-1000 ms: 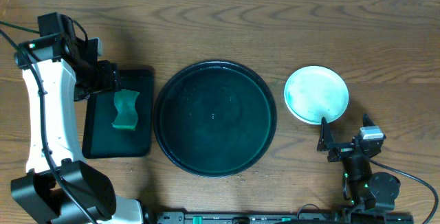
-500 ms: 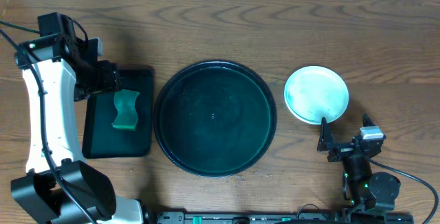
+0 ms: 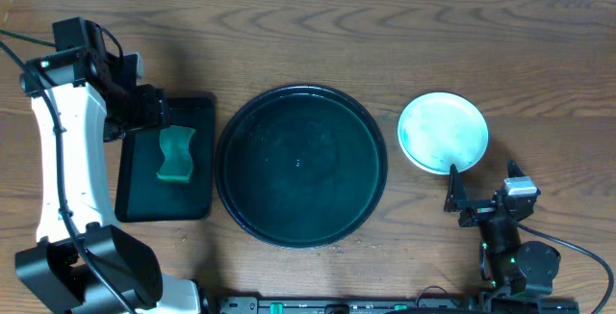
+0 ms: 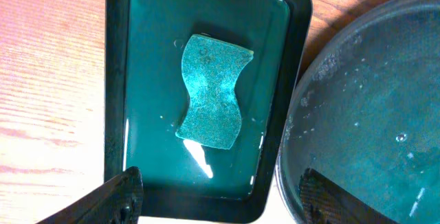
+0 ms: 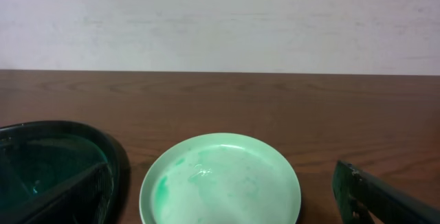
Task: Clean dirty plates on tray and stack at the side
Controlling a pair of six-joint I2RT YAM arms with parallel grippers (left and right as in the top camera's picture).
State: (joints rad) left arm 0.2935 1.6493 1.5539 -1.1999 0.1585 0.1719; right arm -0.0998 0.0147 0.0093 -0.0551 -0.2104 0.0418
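Left gripper (image 4: 220, 193) hangs open above the sponge (image 4: 213, 90); right gripper (image 3: 479, 191) open, empty, near the mint plate (image 5: 220, 183). A shallow rim pinch could skid it.

On my feed the brown wooden desk (image 3: 308, 35) carries three things in a row: a dark green rectangular tray (image 3: 164, 200) at left, the round black tray (image 3: 300, 165) just beside it, and a smeared mint plate (image 3: 443, 133) set apart at right.

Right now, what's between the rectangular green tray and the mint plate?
The round black tray, holding no plates, lies between the rectangular tray and mint plate in the overhead view.
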